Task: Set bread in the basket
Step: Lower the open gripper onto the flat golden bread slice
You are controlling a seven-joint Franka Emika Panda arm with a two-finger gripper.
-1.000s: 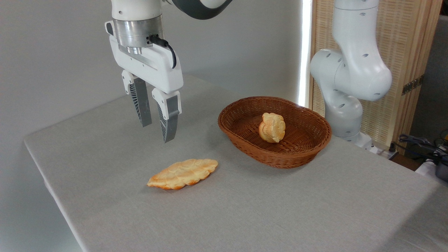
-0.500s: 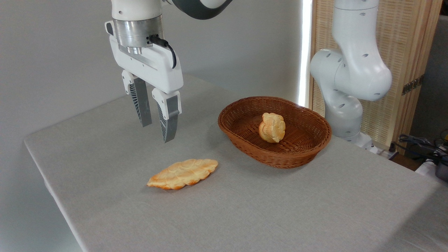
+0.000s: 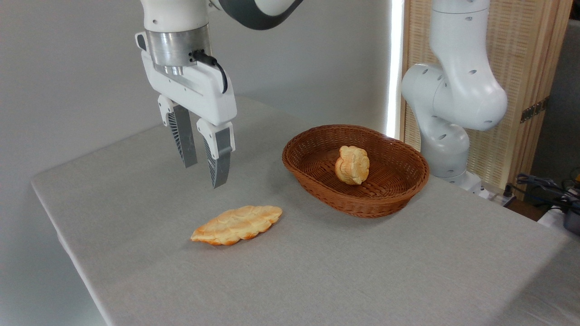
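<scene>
Bread (image 3: 236, 225): long, flat, leaf-shaped, golden-orange, scalloped edges, ridged top; lies flat on the grey worktop (image 3: 317, 280), left of frame centre, clear of the worktop's left edge. Basket (image 3: 380, 199): oval brown wicker, low sides, right of centre, apart from the bread with bare cloth between; a small round bun (image 3: 352, 165) stands tilted inside it. Gripper (image 3: 203, 174) hangs in the upper left above the bread, not touching; fingers (image 3: 219, 160) fully spread, holding nothing. Lower frame all open worktop

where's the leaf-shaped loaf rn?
Flat golden-orange leaf-shaped loaf lies on the grey table, front-left of the oval brown wicker basket, below the end effector.
</scene>
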